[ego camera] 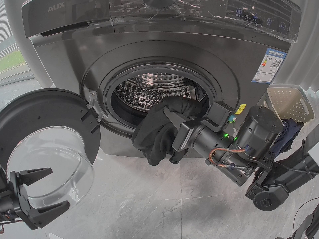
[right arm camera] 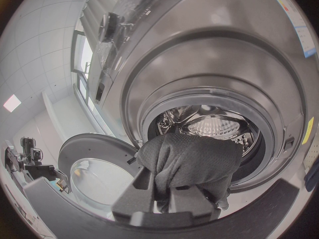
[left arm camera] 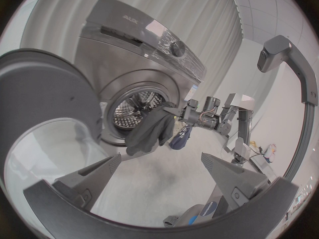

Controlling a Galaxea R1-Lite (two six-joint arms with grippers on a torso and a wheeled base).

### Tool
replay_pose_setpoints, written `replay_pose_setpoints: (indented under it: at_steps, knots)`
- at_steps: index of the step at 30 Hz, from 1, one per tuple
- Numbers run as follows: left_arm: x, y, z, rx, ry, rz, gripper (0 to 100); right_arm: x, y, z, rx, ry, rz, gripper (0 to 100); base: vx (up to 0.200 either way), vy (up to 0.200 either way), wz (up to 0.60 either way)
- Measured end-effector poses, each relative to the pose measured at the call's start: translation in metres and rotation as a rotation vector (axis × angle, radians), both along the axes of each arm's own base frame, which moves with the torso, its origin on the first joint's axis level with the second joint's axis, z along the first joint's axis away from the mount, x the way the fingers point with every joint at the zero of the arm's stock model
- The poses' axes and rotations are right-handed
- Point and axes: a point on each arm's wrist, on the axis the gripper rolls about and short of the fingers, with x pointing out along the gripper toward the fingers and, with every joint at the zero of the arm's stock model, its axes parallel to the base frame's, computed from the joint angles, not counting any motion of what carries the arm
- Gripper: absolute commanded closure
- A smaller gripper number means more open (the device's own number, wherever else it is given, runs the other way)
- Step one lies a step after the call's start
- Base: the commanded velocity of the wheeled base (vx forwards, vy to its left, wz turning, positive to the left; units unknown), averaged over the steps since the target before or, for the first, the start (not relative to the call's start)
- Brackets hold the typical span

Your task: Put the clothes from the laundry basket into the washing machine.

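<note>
At the perforated steel drum [ego camera: 149, 92] mouth, we've got a black knit garment [ego camera: 154, 133] clamped in our right gripper's [ego camera: 171, 118] closed fingers, most of it dangling outside the grey front-loading washing machine [ego camera: 159, 47]. We'd push well inside before letting go, or it probably slides out. Our left gripper [ego camera: 59, 188] hangs spread wide, empty, beside the round glass door [ego camera: 50, 143]. Dark blue clothing [ego camera: 289, 133] waits in the pale perforated plastic laundry basket [ego camera: 292, 103].
</note>
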Motion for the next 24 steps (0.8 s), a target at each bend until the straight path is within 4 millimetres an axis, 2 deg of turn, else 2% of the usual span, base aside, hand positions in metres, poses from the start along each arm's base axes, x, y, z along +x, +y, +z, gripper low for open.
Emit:
replay_pose_setpoints:
  at_steps: [9,24]
  knots:
    - [0.054,-0.038,0.003,0.018,0.054,-0.169,0,0.000,-0.002,0.001,0.033,0.044,-0.021,100,0.000,0.000,0.00]
    - [0.130,-0.098,-0.025,0.022,0.109,-0.251,0,-0.011,-0.009,0.011,0.061,0.036,-0.014,100,0.000,0.000,0.00]
